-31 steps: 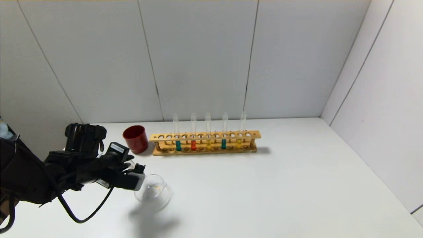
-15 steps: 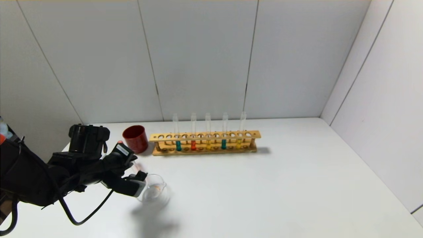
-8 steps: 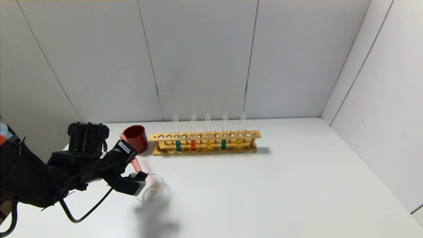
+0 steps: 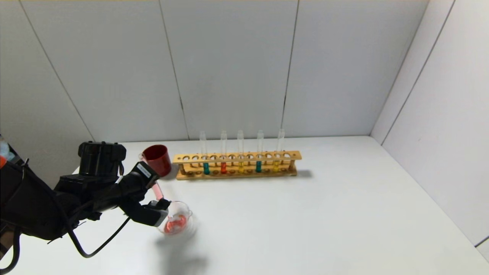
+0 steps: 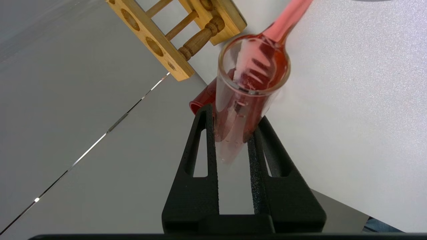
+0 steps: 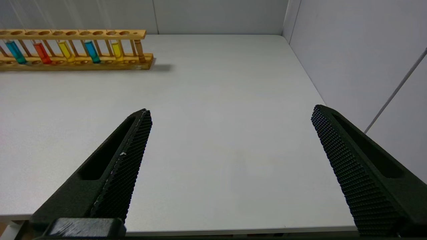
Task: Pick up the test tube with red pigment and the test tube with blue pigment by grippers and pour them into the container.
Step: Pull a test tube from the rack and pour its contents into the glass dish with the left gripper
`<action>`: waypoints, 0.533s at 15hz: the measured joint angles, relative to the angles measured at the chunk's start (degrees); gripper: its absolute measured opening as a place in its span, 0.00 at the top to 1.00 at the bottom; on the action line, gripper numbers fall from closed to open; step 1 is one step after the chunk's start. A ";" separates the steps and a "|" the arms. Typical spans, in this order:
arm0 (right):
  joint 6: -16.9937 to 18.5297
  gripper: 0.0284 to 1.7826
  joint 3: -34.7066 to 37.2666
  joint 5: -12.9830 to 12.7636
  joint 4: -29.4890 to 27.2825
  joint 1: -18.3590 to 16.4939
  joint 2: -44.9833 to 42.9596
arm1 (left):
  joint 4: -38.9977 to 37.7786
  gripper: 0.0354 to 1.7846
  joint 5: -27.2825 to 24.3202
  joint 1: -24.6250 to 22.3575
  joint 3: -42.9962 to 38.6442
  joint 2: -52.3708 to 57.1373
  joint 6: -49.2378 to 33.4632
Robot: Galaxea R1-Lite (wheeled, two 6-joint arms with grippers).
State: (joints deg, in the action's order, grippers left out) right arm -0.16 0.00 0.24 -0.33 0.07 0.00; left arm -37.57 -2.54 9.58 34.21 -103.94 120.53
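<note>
My left gripper (image 4: 153,193) is shut on the test tube with red pigment (image 4: 156,189), held tilted with its mouth down over the container (image 4: 185,208). A pool of red liquid lies in this low glass dish. In the left wrist view the tube (image 5: 247,100) sits between the black fingers (image 5: 206,140) and a red stream (image 5: 288,15) runs from its mouth. Two test tubes with blue pigment (image 4: 206,168) (image 4: 258,166) stand in the wooden rack (image 4: 237,156). My right gripper (image 6: 232,111) hangs open over bare table, holding nothing.
A dark red cup (image 4: 157,159) stands just left of the rack, behind the left gripper. The rack also holds a second red tube (image 4: 223,167) and two yellow tubes (image 4: 240,167). White walls close in the table at the back and right.
The left gripper has tipped the tube further, mouth down toward the dish. Red liquid now lies in the dish, which was clear half a second ago.
</note>
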 joint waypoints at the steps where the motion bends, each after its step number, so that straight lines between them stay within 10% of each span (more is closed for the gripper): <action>1: 0.02 0.02 0.00 0.00 -0.02 0.00 0.00 | 0.00 0.84 0.00 0.04 -0.01 -0.02 0.01; 8: 0.00 0.02 0.00 0.00 0.00 0.00 0.00 | -0.05 0.84 -0.02 0.72 0.07 0.02 0.39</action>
State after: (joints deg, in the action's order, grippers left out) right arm -0.16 0.00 0.24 -0.33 0.07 0.00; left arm -37.62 -2.56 10.30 34.28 -103.91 120.92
